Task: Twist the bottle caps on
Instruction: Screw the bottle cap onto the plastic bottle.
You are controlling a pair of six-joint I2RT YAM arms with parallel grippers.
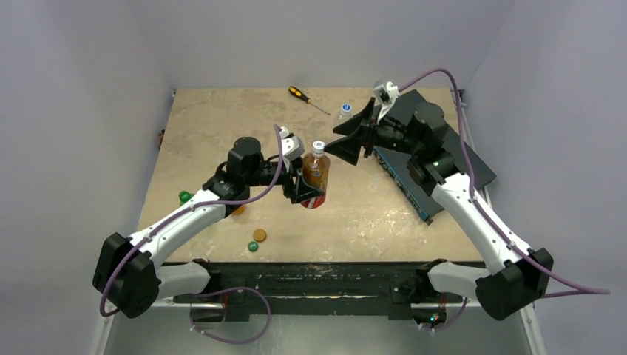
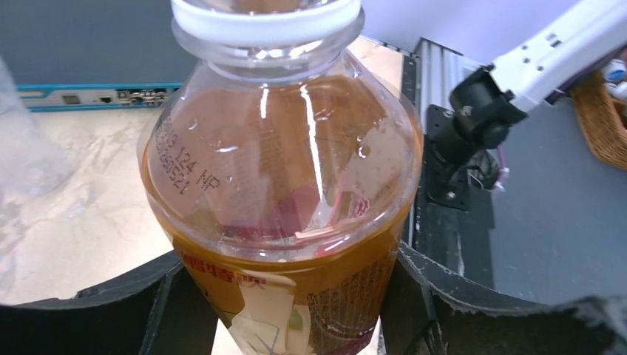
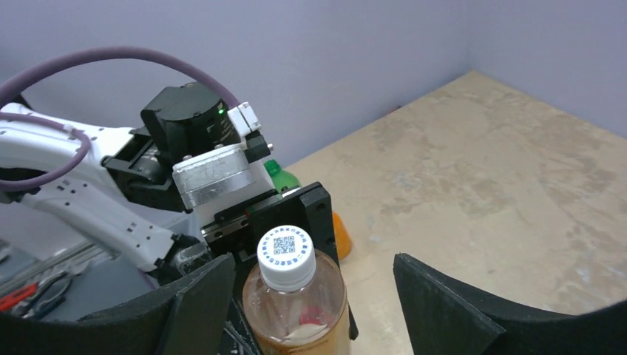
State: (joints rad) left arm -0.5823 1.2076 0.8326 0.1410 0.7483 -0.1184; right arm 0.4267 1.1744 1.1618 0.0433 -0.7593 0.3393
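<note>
Amber bottle (image 1: 316,171) is held upright in the air above the middle of the table (image 1: 414,229), and the left gripper (image 1: 309,191) is clamped on its lower body, one black finger (image 2: 159,310) pressed against each side of the label. A white cap (image 3: 286,255) with a QR print sits on the bottle's neck; whether it is screwed tight can't be told. The right gripper (image 1: 339,142) hangs just beside the top of the bottle on its right, jaws spread wide and holding nothing. In the right wrist view the cap sits between its two fingers, nearer the left one, with no contact visible. Behind and right of the bottle, well apart, stands a clear bottle (image 1: 344,115) with a blue cap (image 1: 346,108) on it. A screwdriver (image 1: 307,98) lies behind the bottle near the far edge. In front and left of the bottle an orange cap (image 1: 259,235) and a dark green cap (image 1: 253,246) lie loose, almost touching. Far left of the bottle, beyond the left arm, is a green item (image 1: 184,197), too small to tell cap from bottle. A flat black and blue box (image 1: 414,181) lies right of the bottle, under the right arm
</note>
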